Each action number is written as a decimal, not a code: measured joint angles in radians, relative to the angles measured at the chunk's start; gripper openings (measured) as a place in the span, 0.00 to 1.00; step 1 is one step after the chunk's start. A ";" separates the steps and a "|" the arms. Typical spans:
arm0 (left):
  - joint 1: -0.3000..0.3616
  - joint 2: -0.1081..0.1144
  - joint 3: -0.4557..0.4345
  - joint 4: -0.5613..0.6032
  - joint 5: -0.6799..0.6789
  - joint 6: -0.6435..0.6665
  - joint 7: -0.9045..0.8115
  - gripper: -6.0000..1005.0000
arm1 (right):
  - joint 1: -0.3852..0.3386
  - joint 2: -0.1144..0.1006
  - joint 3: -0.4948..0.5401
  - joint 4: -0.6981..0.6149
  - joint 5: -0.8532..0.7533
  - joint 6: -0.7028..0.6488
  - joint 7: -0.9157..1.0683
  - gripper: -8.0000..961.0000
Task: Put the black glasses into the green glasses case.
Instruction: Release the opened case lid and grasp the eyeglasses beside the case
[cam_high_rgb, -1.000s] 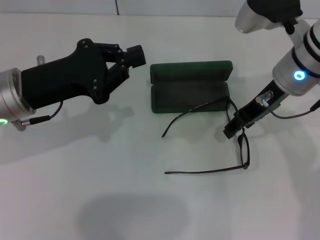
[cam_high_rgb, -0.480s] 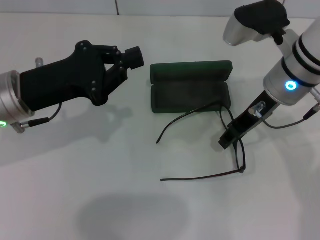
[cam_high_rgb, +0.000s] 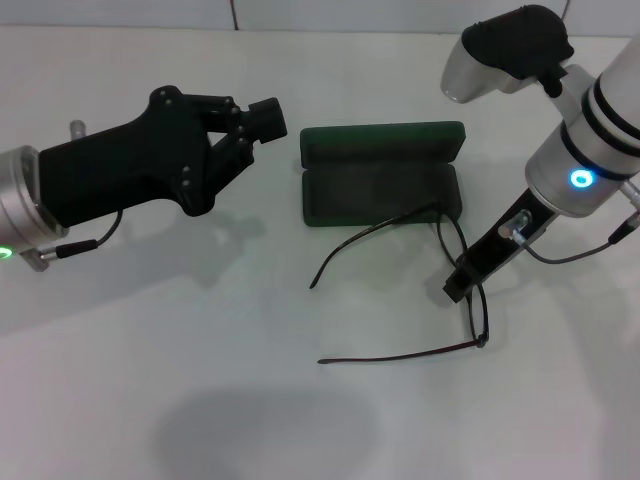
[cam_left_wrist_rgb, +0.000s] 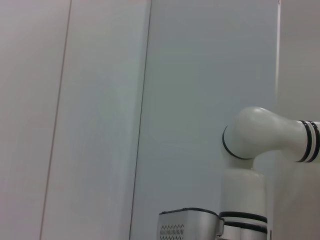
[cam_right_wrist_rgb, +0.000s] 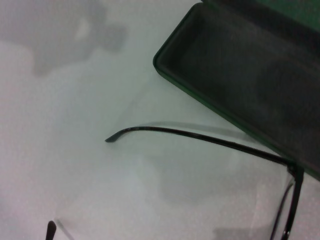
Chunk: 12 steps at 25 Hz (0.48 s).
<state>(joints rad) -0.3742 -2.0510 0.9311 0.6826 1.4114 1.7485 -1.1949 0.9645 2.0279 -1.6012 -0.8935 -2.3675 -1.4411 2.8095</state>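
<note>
Right gripper (cam_high_rgb: 462, 283) we judge pinching glasses (cam_high_rgb: 470, 290) frame; splayed temples may snag case (cam_high_rgb: 380, 185) rim. Left gripper (cam_high_rgb: 258, 118) empty, closed, parked.

The black glasses (cam_high_rgb: 440, 270) lie on the table (cam_high_rgb: 150, 380) just before the open green glasses case (cam_high_rgb: 382, 175).

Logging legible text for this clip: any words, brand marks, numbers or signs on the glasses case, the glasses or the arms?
No text can be read in any view.
green glasses case: lies open; no lettering shows on lid or lining.
black glasses: no marking visible on the frame or temples.
right gripper, at the glasses' frame: only a blue ring light on the arm, no characters.
left gripper, parked left of the case: plain black, no label.
</note>
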 joint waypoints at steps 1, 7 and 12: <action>0.000 0.000 0.000 0.000 0.000 0.000 0.000 0.03 | 0.000 0.000 -0.001 0.000 0.000 0.003 -0.001 0.40; 0.001 0.000 0.000 0.000 0.000 0.000 0.000 0.03 | -0.002 0.000 -0.010 -0.001 -0.003 0.029 -0.005 0.39; 0.002 0.000 0.000 0.000 0.000 0.000 0.000 0.03 | -0.002 0.000 -0.028 -0.001 -0.003 0.041 -0.012 0.37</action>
<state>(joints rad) -0.3719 -2.0510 0.9311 0.6826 1.4114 1.7488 -1.1949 0.9628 2.0279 -1.6294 -0.8945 -2.3706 -1.4000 2.7977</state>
